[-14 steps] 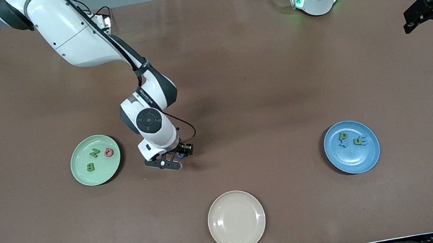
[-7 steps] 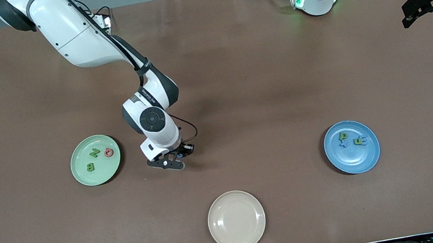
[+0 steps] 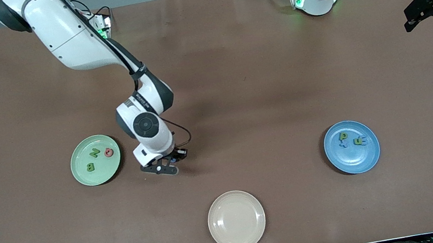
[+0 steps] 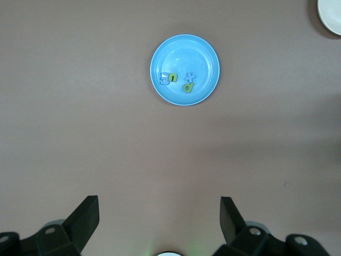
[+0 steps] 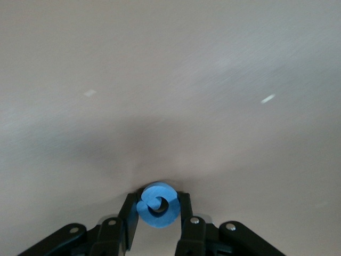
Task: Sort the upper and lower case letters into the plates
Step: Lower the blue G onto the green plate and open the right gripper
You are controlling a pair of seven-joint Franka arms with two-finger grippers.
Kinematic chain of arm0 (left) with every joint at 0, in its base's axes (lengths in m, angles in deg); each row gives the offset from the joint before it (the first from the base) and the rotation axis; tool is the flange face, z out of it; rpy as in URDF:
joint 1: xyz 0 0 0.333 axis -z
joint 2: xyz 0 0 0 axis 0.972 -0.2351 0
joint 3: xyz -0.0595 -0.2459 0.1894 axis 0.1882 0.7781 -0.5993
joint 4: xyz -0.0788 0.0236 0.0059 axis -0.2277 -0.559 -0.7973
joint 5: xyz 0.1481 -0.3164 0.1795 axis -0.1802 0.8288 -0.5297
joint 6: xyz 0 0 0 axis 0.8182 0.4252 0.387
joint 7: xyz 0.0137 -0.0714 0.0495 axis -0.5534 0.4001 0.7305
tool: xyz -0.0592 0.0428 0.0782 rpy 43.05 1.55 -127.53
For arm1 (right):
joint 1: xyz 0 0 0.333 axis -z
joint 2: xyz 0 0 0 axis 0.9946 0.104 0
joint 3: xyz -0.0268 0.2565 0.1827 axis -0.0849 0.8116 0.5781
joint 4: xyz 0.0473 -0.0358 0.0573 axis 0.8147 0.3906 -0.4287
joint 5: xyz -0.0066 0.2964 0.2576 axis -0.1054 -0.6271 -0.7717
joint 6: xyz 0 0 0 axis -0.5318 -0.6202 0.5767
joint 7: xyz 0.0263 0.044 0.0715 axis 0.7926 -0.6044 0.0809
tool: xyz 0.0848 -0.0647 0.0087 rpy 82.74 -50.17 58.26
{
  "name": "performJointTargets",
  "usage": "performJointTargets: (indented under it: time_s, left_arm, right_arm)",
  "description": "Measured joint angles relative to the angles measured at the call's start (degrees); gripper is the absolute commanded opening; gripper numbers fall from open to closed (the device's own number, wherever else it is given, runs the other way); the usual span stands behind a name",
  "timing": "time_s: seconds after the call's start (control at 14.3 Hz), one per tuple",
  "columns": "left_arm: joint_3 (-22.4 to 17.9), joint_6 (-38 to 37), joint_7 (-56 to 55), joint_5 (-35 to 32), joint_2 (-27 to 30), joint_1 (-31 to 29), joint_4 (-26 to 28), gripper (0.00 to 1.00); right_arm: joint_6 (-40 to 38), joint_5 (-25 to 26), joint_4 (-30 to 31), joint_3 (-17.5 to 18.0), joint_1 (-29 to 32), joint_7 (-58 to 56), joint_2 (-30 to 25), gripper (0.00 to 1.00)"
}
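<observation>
Even overhead light leaves the matte brown table cloth (image 3: 263,87) softly lit, with a diffuse shadow pooled just under the right gripper (image 5: 158,213) whose fingers clamp the sharp blue foam letter G (image 5: 157,205); the cloth ahead of them streaks with motion blur

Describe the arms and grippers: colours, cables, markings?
Both arms have glossy white shells with dark grey joint bands. The right arm carries a round dark cap at the wrist and a thin black cable looping to the black two-finger right gripper. The left gripper is black with angular fingers, fed by a black cable.
</observation>
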Motion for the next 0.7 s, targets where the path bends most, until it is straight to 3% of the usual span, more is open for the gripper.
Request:
performJointTargets:
  time_s: [0.49, 0.7]
  left_arm:
    - [0.68, 0.24, -0.04, 0.00, -0.73, 0.49, 0.06, 1.00]
    - [0.87, 0.27, -0.16, 0.00, -0.95, 0.61, 0.07, 1.00]
  right_arm:
    - [-2.15, 0.02, 11.47, -0.07, 16.47, -30.75, -12.21, 0.00]
    - [1.01, 0.01, 16.82, 0.06, 22.54, -39.36, -13.85, 0.00]
